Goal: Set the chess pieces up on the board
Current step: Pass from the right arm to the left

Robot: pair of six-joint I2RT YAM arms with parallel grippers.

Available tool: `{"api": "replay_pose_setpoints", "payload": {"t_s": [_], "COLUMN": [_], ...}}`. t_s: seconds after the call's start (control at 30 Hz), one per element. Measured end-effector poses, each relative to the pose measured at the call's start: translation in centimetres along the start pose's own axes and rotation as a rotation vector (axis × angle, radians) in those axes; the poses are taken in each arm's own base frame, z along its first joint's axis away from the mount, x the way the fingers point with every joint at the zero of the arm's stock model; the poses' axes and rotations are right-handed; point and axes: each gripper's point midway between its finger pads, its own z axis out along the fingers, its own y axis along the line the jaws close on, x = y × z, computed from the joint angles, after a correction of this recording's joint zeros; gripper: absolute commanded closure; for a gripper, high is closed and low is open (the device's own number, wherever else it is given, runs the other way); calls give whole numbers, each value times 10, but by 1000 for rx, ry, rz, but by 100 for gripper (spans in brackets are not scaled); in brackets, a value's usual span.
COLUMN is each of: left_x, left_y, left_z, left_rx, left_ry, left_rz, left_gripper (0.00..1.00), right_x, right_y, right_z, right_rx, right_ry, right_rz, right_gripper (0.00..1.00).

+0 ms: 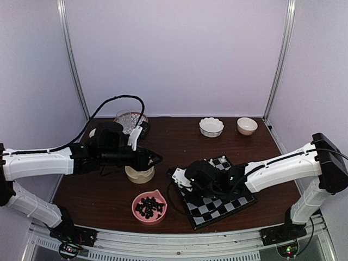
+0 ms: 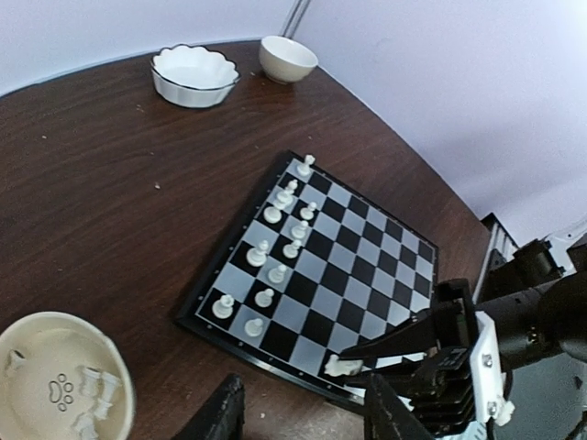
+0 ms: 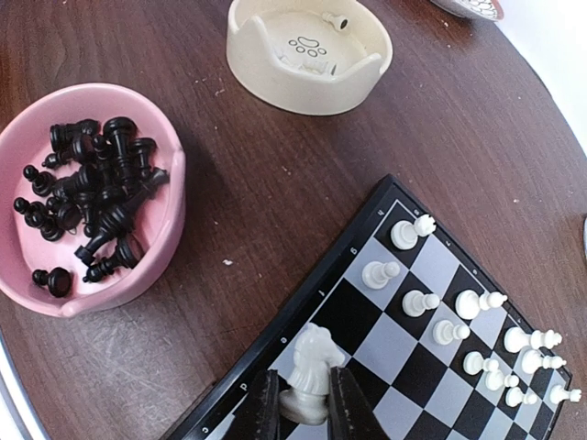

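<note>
One piece in hand: the white knight (image 3: 314,362) lies on its side between the fingers of the right gripper (image 3: 305,411), which is clamped on its lower part.
Place of the knight: it is over the board (image 2: 367,275), at the side border and not far from a corner. I cannot tell if its base touches a square.
Step now, as I judge: to put this knight on its home square in the white back row.
White pieces (image 3: 420,302): they stand in two rows along one edge of the board, and both rows have gaps. The knight is some squares apart from them.
How to do it well: turn the knight vertical and carry it higher than the heads of the standing pieces. Come down on the middle of a free back-row square and let go only when the base sits flat.
Care at release: the neighbours stand close together. The fingers should part only a little and then rise straight up, so that nothing is knocked over.
Left gripper (image 2: 303,417): its fingers are apart with nothing between them, so it holds nothing. It hangs above the cream bowl (image 3: 303,96).
Cream bowl: it is on the table beside the board, and a few more white pieces lie inside.
Pink bowl (image 3: 179,174): the black pieces (image 3: 92,183) lie here in a heap, and none is on the board.
Progress, my estimate: less than half is done.
</note>
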Motion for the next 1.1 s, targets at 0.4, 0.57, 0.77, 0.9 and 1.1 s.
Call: {"api": "replay_pose_setpoints", "payload": {"t_s": [0.4,0.57,0.77,0.9,1.1], "left_x": [38,53,59,59,48], "left_y": [-16,-24,-33,-38,-46], "left_z": [38,51,58,60,60], "left_rx": [234,311,383,423,476], "left_ry": [239,328,373,388,367], "left_rz": [-306,-403,-474,-514,-540], "left_gripper": [57,59,60,65,63], "right_x": [-2,-15,-21,-20,-30], "right_y": [-8,-12,-12,-13,-14], "right_z": [-5,-15,-19,-23,-31], "right_rx": [40,44,43,40,36], "right_ry": [-63,-129,-166,-177,-222], "right_rz": [8,15,13,5,11], "right_gripper": [84,84,84,85,85]}}
